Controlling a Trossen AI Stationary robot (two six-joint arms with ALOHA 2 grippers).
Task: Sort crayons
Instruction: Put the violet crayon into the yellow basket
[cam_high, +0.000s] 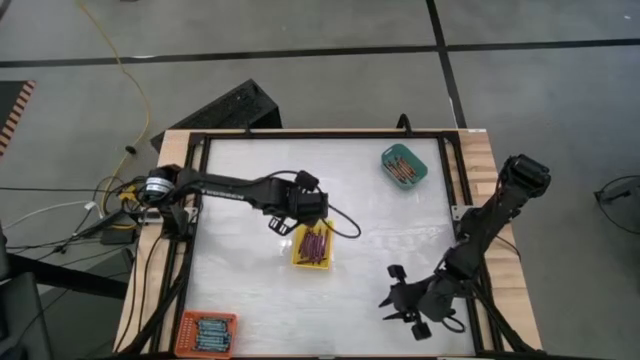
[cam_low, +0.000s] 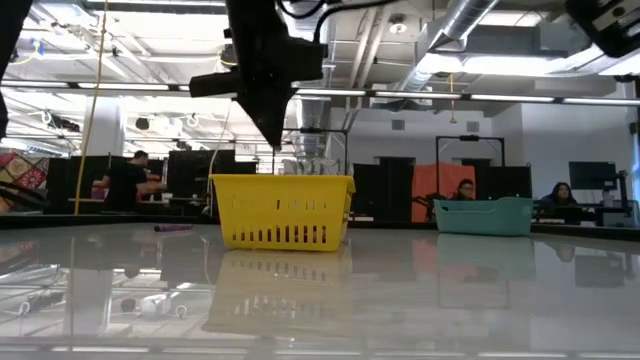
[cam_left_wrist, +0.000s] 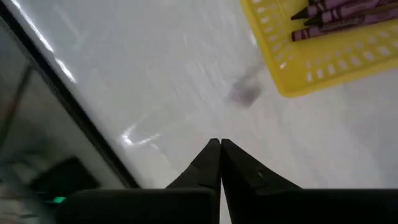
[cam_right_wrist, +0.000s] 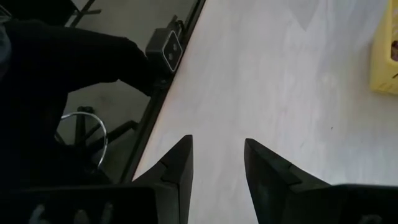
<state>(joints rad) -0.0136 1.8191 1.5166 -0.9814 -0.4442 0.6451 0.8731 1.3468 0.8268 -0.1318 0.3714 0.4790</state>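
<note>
Left hand (cam_high: 277, 224) pressed together, empty, centre frame beside yellow tray (cam_high: 313, 245) holding purple crayons (cam_left_wrist: 336, 17). Right hand (cam_high: 403, 298) spread, lower right. I judge crayons light, stiff, waxy-slick, brittle: pinch mid-shaft.

Two dark jointed arms — black cables, tapered black fingers (cam_right_wrist: 177, 165).
</note>
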